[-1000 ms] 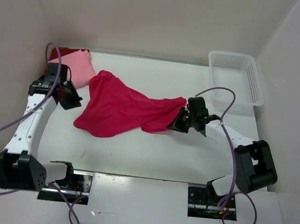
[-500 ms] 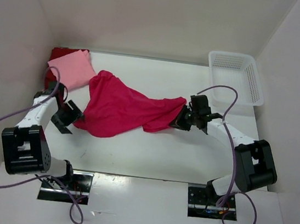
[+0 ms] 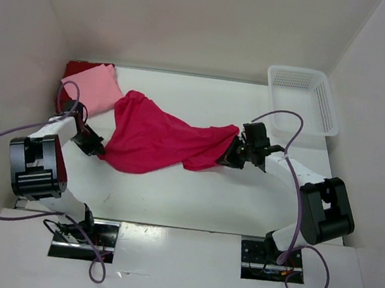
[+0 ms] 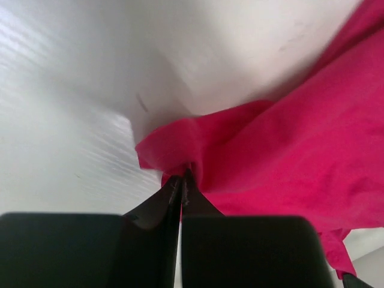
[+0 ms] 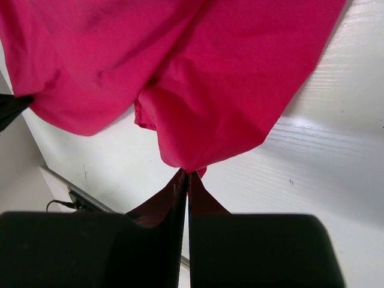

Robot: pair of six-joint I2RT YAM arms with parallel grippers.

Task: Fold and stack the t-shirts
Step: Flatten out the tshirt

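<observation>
Occlusion: dark red shirt [image 3: 77, 68] mostly hidden under folded light pink shirt [image 3: 95, 88] at far-left corner of table [image 3: 193, 194]; only a strip shows. Crimson-magenta shirt [image 3: 157, 143] is soft, matte, rumpled and unfolded, stretched across table middle between both arms; sleeves and collar not readable. Left gripper [image 4: 182, 180] fingers pinched tight on its left edge fold. Right gripper [image 5: 186, 175] likewise clamped on bunched tip at its right end. Black finger bodies block lower wrist views. White plastic lattice basket [image 3: 303, 102] sits far right, well apart.
</observation>
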